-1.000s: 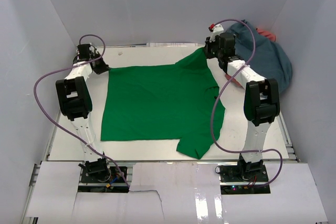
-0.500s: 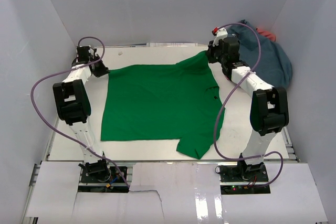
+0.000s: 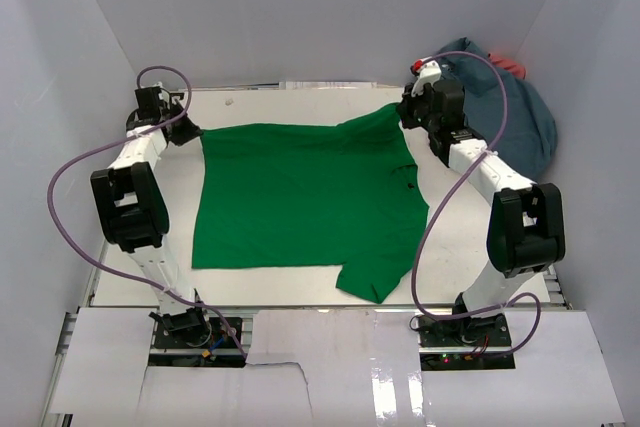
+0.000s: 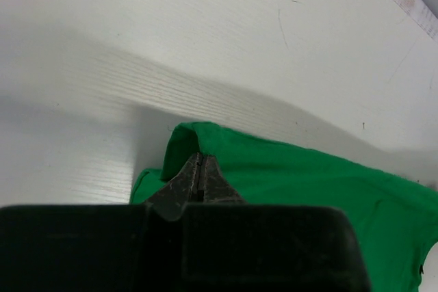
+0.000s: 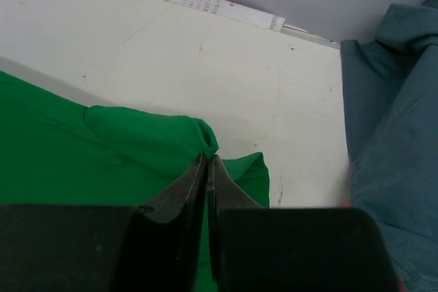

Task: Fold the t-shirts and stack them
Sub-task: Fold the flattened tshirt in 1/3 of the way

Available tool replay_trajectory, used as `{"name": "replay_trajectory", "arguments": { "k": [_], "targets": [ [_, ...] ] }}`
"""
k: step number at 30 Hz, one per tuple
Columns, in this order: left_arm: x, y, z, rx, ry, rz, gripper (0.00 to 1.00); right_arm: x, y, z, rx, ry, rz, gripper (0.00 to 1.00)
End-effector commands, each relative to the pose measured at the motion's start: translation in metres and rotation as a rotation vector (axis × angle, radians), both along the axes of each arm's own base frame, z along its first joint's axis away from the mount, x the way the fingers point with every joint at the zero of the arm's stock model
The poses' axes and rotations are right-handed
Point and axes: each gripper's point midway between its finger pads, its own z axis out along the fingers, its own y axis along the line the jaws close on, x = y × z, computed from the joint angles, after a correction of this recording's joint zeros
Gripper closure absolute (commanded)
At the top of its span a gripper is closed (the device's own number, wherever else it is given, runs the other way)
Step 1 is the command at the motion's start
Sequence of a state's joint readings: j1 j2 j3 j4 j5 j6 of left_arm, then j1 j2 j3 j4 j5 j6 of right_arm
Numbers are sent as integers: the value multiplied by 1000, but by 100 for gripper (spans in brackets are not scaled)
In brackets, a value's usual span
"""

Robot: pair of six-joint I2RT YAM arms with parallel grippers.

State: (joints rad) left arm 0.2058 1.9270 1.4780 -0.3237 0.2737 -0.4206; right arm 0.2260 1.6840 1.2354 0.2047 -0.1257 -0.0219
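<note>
White tabletop lay under the green t-shirt, its far edge stretched crosswise between our left gripper and right gripper, each pinched shut on a corner.

The coral red t-shirt, beyond the far right sleeve of the green t-shirt, shows only as a sliver behind the blue-grey t-shirt, itself partly covered by the right arm. In the right wrist view the blue-grey t-shirt runs off the right edge, and the black body of the right hand hides the green cloth beneath. The left hand likewise blocks the green t-shirt's corner. From above, both hands' fingertips are too small to make out.
</note>
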Motion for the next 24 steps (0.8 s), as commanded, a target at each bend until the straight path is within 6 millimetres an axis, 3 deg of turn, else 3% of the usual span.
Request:
{"name": "replay_trajectory", "arguments": {
  "k": [1, 8, 24],
  "targets": [
    [-7, 6, 33, 12, -65, 18, 100, -5, -1, 30, 22, -83, -11, 92],
    [-21, 12, 24, 17, -33, 47, 100, -21, 2, 27, 25, -71, -2, 92],
    [-44, 6, 8, -5, 3, 50, 100, -60, 4, 17, 14, -58, -1, 92]
  ]
}}
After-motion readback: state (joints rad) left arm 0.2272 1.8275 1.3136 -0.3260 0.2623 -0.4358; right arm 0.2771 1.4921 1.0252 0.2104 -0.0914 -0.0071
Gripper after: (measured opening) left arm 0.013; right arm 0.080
